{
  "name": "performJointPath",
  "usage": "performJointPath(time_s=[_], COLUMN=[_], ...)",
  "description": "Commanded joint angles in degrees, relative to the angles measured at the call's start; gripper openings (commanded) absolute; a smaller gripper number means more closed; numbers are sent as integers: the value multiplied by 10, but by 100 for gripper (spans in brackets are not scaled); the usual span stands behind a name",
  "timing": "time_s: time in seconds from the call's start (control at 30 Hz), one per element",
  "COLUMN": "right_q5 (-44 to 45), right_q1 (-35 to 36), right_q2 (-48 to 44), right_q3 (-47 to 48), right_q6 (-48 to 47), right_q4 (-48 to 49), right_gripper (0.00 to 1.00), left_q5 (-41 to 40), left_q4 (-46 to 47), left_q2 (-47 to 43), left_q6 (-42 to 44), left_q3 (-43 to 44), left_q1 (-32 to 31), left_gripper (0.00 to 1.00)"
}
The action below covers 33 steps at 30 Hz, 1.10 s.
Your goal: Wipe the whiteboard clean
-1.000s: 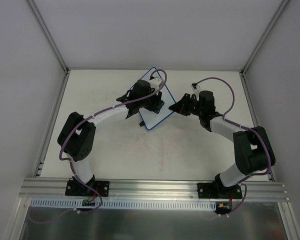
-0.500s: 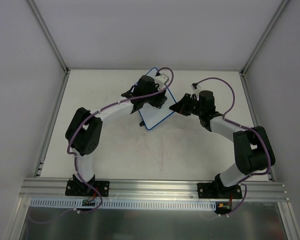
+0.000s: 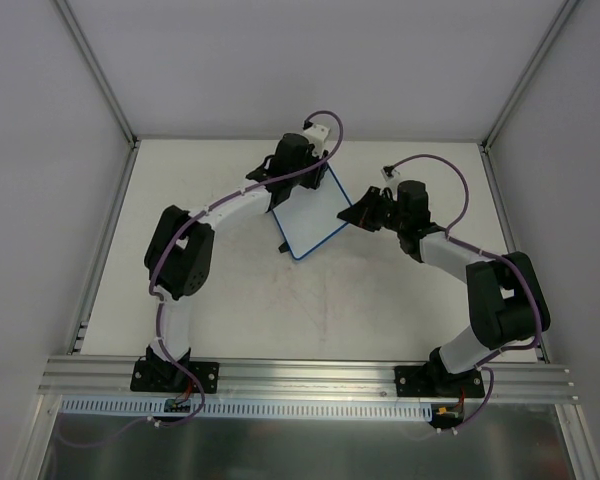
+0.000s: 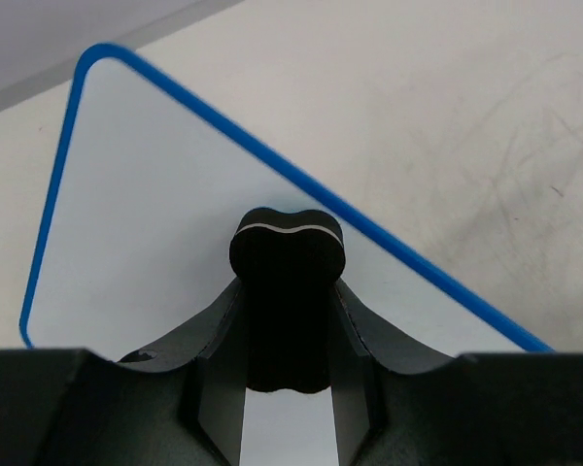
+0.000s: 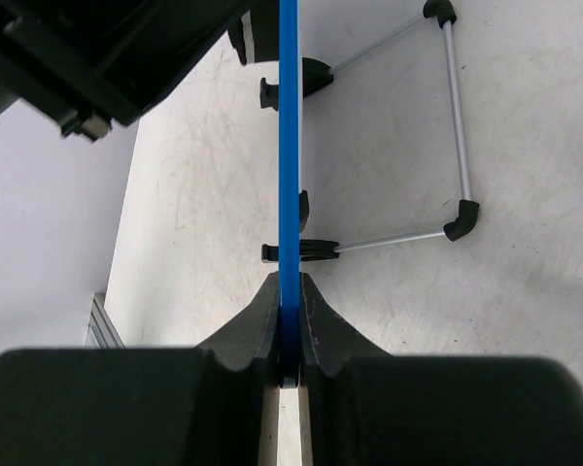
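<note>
- Since a second ago the left arm [image 3: 230,210] has swept from the middle of the board up to its far corner, and its elbow has swung in toward the centre. The board and the right arm have not shifted.
- Left jaws: pinching a small black eraser [image 4: 288,248], which fills the gap between the two fingers.
- The eraser's rounded tip lies over the white face, just inside the blue rim. Whether it presses on the surface cannot be told.
- The whiteboard [image 3: 312,218] sits in the far middle of the worktop [image 3: 230,300], between the two arms, turned so one corner points toward the bases.
- It is a white rectangle with a thin blue rim and rounded corners. The face that shows is clean, with no marks visible on it.
- A small black foot [image 3: 282,247] shows at its near left corner.
- Right jaws: pressed onto the board's right edge, with the blue rim running straight up between them in the right wrist view.
- The right arm [image 3: 450,255] reaches in from the right, with its wrist just beside the board.
- On the far side of that edge, a thin silver wire stand [image 5: 455,126] with black end caps reaches out from the board onto the scuffed worktop.
</note>
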Motion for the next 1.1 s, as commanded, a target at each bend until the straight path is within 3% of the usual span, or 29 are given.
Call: performJointPath(time_s=[0.0,0.13,0.2,0.43,0.6,0.77,1.07], right_q5=[-22,-23,-21,-21,-18,-17,-18], right_q1=[23,24,23,24,23,24,23], right_q2=[6,8,10,15,12,7,7], right_q3=[11,12,12,14,14,11,12], right_q6=[-34,-34,-34,-35,-38,-39,-40], right_q4=[-23,-23,-23,-23,-24,-24,-24], right_gripper=[0,0,0,0,0,0,0], left_q5=[-49,-177,-203,-231,-177,-145,-118], left_q4=[-11,-9,-10,-102,-168,-190,-205], left_q2=[-9,-95,-155,-319,-405,-449,-383], left_q6=[-57,-86,-96,-170,-252,-275,-274], left_q3=[-18,-108,-139,-283,-400,-478,-463], left_q1=[29,44,52,66,74,80,105], left_gripper=[0,0,0,0,0,0,0])
